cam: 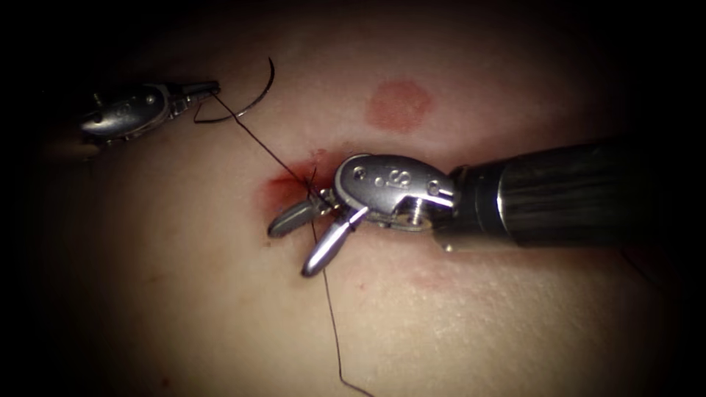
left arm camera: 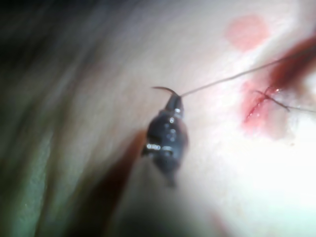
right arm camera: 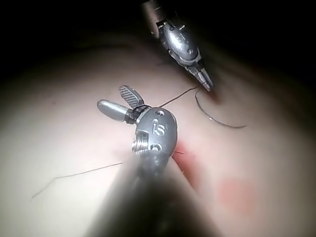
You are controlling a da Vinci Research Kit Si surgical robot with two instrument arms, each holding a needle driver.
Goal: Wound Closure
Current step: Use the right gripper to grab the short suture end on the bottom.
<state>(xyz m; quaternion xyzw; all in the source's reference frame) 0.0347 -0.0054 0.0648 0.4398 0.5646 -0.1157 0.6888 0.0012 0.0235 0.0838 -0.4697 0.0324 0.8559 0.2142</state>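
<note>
The cut point(cam: 294, 184) is a short slit in the tissue point(cam: 184, 294), wet with red fluid. My left tool point(cam: 213, 89) sits far to the cut's left, jaws shut on the thread point(cam: 257, 140) close to the needle's tail end. The curved needle point(cam: 254, 103) hangs free beside those jaws, out of the tissue. From there the thread runs taut down to the cut. My right tool point(cam: 290, 250) stands over the cut with its jaws open, holding nothing, the thread passing between them. The right wrist view has the open jaws point(right arm camera: 112, 97), the left tool point(right arm camera: 207, 85) and the needle point(right arm camera: 217, 121).
A round reddish mark point(cam: 398, 104) lies on the tissue beyond the cut, to its right. The thread's free tail point(cam: 334, 331) trails from the cut toward the near edge. The right tool's thick shaft point(cam: 573, 195) crosses the tissue right of the cut.
</note>
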